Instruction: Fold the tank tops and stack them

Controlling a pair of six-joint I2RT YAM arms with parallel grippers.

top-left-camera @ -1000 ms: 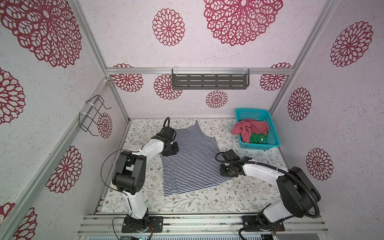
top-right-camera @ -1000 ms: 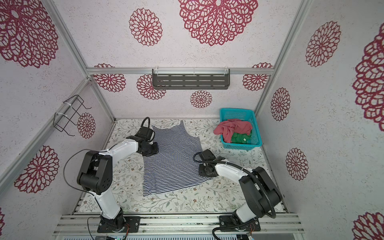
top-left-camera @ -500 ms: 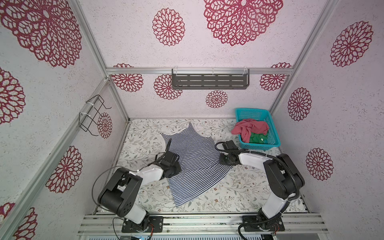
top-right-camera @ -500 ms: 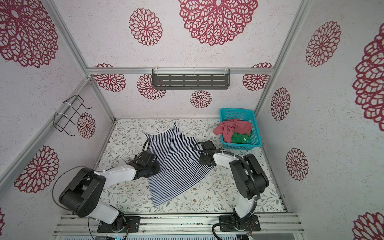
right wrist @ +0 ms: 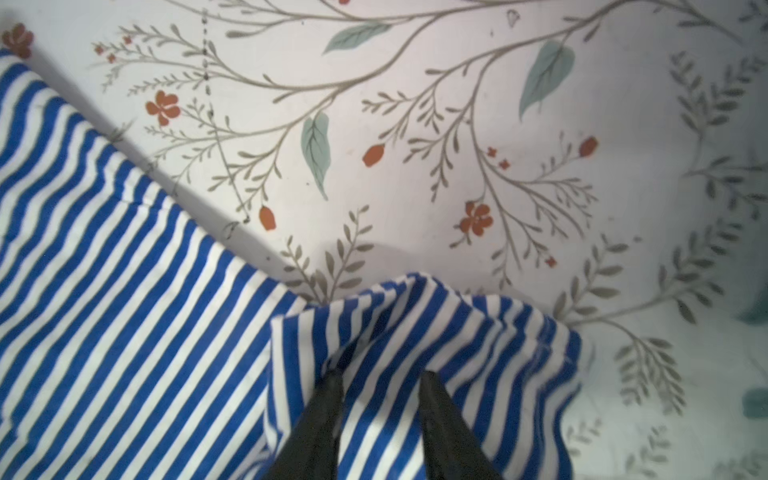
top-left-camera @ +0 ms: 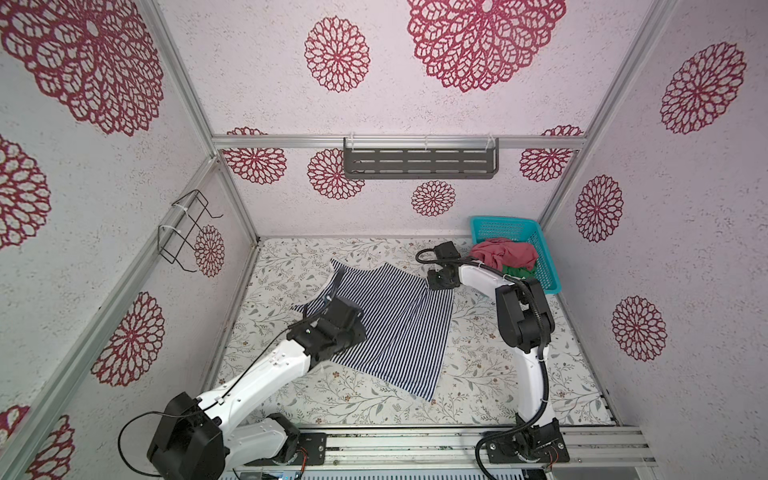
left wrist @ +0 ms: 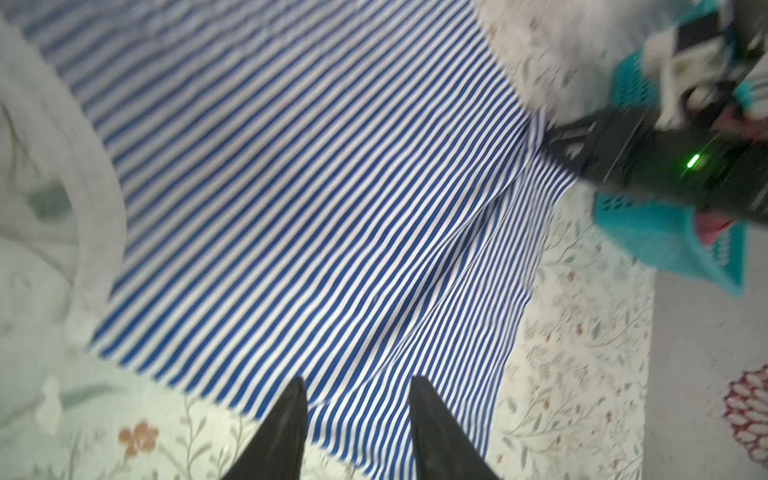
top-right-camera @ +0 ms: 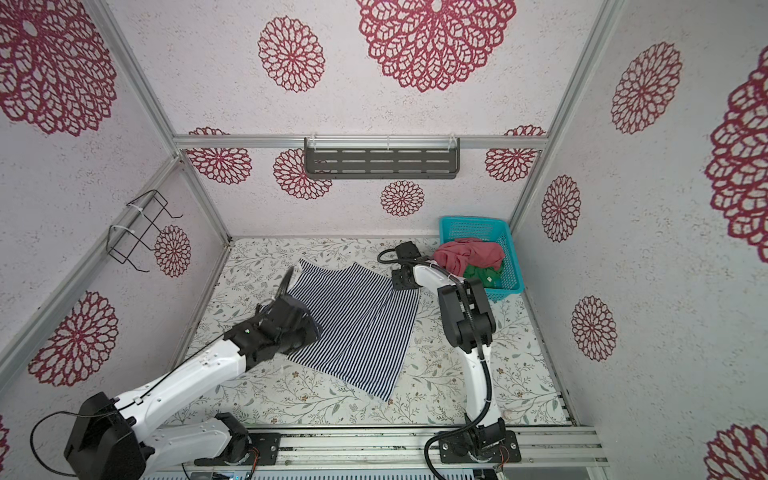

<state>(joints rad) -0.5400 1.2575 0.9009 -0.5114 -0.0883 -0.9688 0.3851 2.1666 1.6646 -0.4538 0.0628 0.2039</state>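
The striped top (top-left-camera: 399, 328) lies spread on the surface (top-left-camera: 478, 374), turned so that its long axis runs across the workspace rather than away from the robot. The straps (top-left-camera: 337, 270) point toward the left wall, and the hem (top-left-camera: 436, 345) faces right, slanting from a far corner down to a near one. The left tool (left wrist: 357, 386) hangs over the strap end, at the near-left edge of the cloth. Its jaws are spread with nothing between them, only stripes showing below. The right tool (right wrist: 380, 374) sits low at the far hem corner, just beside the basket (top-left-camera: 546, 262). Its jaws are also apart, and a small rumpled fold of that corner lies under and beyond the tips with no pinch that I can see. Each arm is therefore nearest one short end, and the near hem corner lies well apart from both. Judged from this, a lengthwise fold would carry one end across toward the other, along the left-right axis. The red top (top-left-camera: 505, 254) and green top (top-left-camera: 517, 272) lie crumpled in the basket, not yet folded.
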